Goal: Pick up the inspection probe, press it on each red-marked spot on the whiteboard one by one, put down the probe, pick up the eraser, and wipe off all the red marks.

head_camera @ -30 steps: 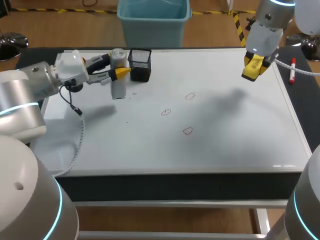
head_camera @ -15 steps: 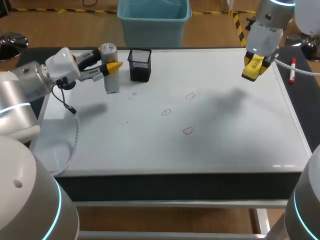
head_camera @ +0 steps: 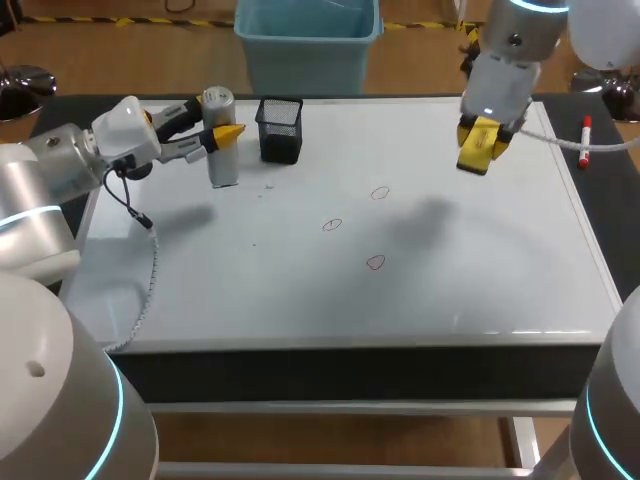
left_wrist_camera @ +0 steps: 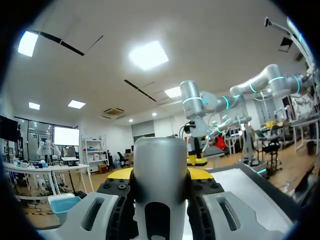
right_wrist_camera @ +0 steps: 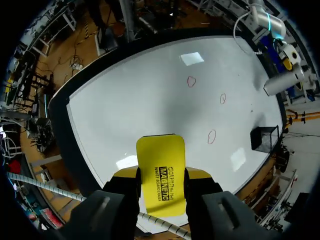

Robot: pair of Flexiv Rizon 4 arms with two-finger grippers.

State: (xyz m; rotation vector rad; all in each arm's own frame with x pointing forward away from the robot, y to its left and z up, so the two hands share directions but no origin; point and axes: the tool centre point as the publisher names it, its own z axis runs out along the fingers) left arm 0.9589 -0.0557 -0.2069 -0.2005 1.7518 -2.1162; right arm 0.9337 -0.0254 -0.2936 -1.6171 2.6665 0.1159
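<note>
Pinching the probe (left_wrist_camera: 160, 170) from both sides, left fingers (left_wrist_camera: 119, 174); eraser (right_wrist_camera: 161, 172) clamped between right fingers (right_wrist_camera: 198, 174)

Black-topped table (head_camera: 612, 220), thick dark front edge, pale frame beneath

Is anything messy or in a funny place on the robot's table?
Nothing is spilled or broken. One small oddity: a red marker lies loose on the dark strip beside the whiteboard, not in the black mesh cup. Three red circles are on the board, not yet wiped off.
</note>
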